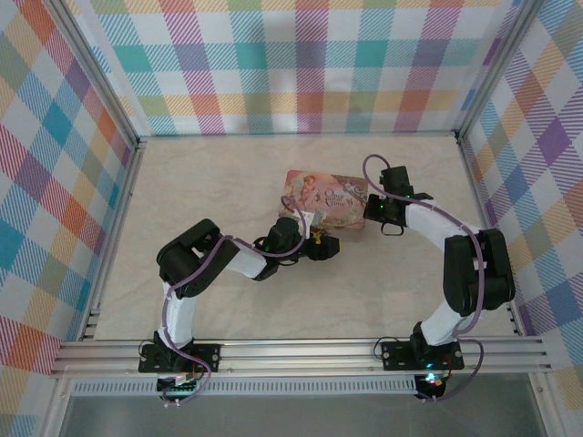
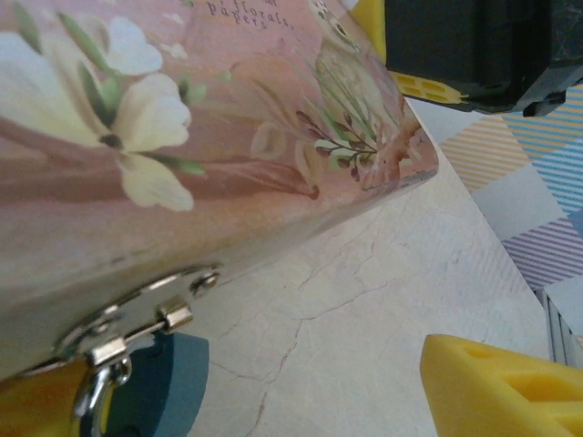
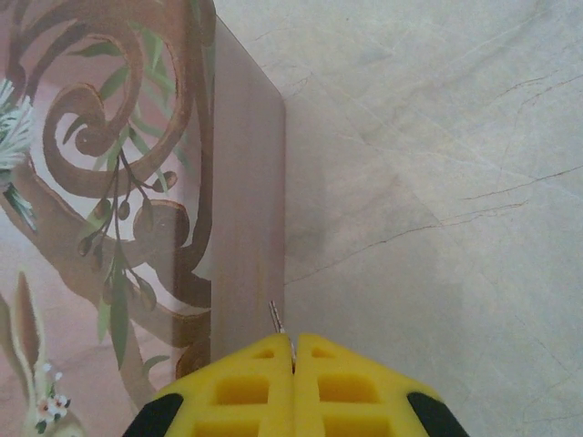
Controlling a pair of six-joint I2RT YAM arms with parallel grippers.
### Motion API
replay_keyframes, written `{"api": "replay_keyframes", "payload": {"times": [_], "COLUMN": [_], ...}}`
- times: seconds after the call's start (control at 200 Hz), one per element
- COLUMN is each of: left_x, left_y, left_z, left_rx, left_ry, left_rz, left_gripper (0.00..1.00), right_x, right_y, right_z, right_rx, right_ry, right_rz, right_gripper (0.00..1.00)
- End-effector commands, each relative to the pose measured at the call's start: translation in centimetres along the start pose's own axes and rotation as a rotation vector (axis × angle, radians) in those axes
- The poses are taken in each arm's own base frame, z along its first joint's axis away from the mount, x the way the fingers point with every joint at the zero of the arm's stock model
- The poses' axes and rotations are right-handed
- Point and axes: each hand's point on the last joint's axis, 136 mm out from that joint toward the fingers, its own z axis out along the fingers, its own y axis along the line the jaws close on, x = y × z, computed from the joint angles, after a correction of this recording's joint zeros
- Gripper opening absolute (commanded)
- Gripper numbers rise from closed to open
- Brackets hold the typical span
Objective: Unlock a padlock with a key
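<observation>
The padlock (image 2: 171, 381) has a blue body and hangs by its thin metal shackle (image 2: 98, 384) from the hasp (image 2: 137, 314) on the pink flowered tin (image 1: 328, 194). My left gripper (image 2: 246, 393) is open at the tin's near edge. One of its yellow fingers (image 2: 36, 408) is right beside the padlock and the other stands far off to the right. My right gripper (image 3: 293, 344) is shut on the key (image 3: 277, 319), whose thin tip pokes out beside the tin's side wall (image 3: 246, 209). In the top view, the right gripper (image 1: 381, 217) sits at the tin's right end.
The tin lies flat near the middle of the pale marble tabletop (image 1: 228, 173). Plaid walls (image 1: 301, 64) enclose the table on three sides. Bare tabletop stretches left of and behind the tin. The right gripper's black body (image 2: 474, 41) shows beyond the tin in the left wrist view.
</observation>
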Motion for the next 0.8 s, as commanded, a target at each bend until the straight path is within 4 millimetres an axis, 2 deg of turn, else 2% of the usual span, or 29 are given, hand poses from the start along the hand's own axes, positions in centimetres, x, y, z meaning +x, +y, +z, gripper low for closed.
{"api": "replay_keyframes", "payload": {"times": [0.0,0.13,0.405,0.48,0.56,0.655,0.795], "left_x": [-2.2,-1.9,-1.6,-1.7,-1.5,-1.4,-1.5], "left_y": [-1.2,-0.7,0.9,1.0,1.2,1.4,1.2], "left_z": [-1.0,-1.5,-2.4,-2.6,-2.6,-2.3,-1.6], "left_rx": [0.037,0.021,-0.032,-0.032,-0.033,-0.032,-0.014], "left_ry": [-0.075,-0.053,-0.026,-0.018,-0.003,0.004,0.012], "left_rz": [0.03,0.02,-0.012,-0.016,-0.017,-0.02,-0.03], "left_gripper": [0.67,0.55,0.54,0.43,0.38,0.37,0.42], "right_x": [0.3,0.3,0.5,0.5,0.5,0.3,0.5], "right_y": [1.1,1.2,1.3,1.4,1.5,1.7,2.1], "right_z": [0.0,0.0,0.1,0.1,0.0,-0.1,-0.1], "right_rx": [-0.038,-0.044,-0.051,-0.052,-0.057,-0.064,-0.08], "right_ry": [0.003,0.002,0.004,0.003,0.001,-0.004,0.001], "right_rz": [-0.002,0.001,0.001,0.001,0.002,0.002,0.0], "right_gripper": [0.0,0.0,0.0,0.0,0.0,0.0,0.0]}}
